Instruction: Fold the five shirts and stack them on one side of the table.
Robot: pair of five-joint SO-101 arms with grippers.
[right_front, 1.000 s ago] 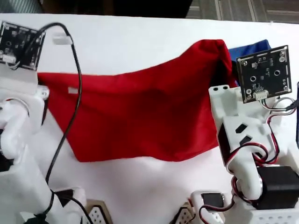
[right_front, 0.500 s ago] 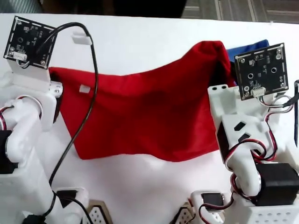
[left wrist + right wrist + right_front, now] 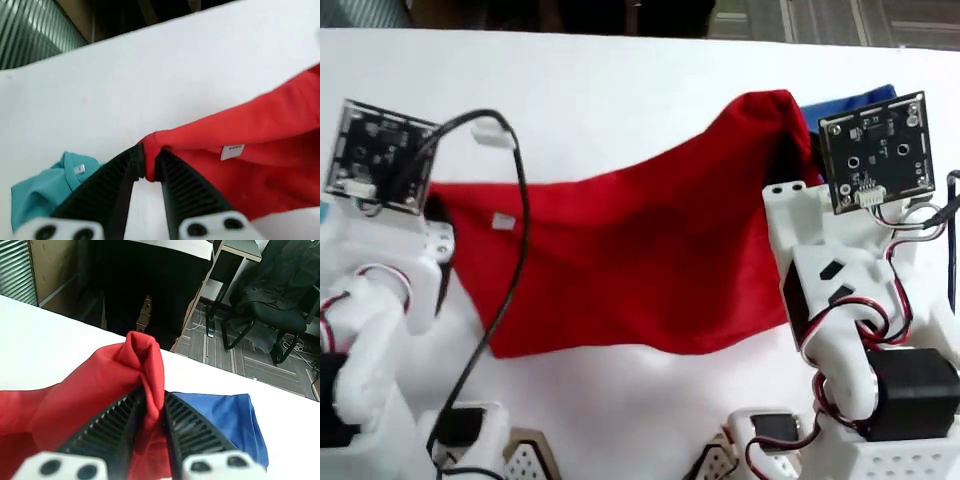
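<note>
A red shirt (image 3: 640, 260) hangs stretched between the two arms over the white table (image 3: 620, 90). My left gripper (image 3: 149, 167) is shut on one corner of the red shirt (image 3: 260, 135), near its white tag (image 3: 232, 151). My right gripper (image 3: 152, 407) is shut on a bunched-up corner of the red shirt (image 3: 140, 360), held raised. A blue shirt (image 3: 225, 420) lies on the table just behind the right gripper, and its edge (image 3: 850, 103) peeks out past the red cloth. A teal shirt (image 3: 45, 190) lies crumpled on the table beside the left gripper.
A strip along the table's far edge is bare white surface (image 3: 600, 70). Beyond the far edge are a dark office chair (image 3: 280, 295) and a floor with cables. The arms' bases (image 3: 880, 400) stand along the near edge.
The left arm has pulled its corner of the red shirt back toward the near edge. The right arm has barely moved.
</note>
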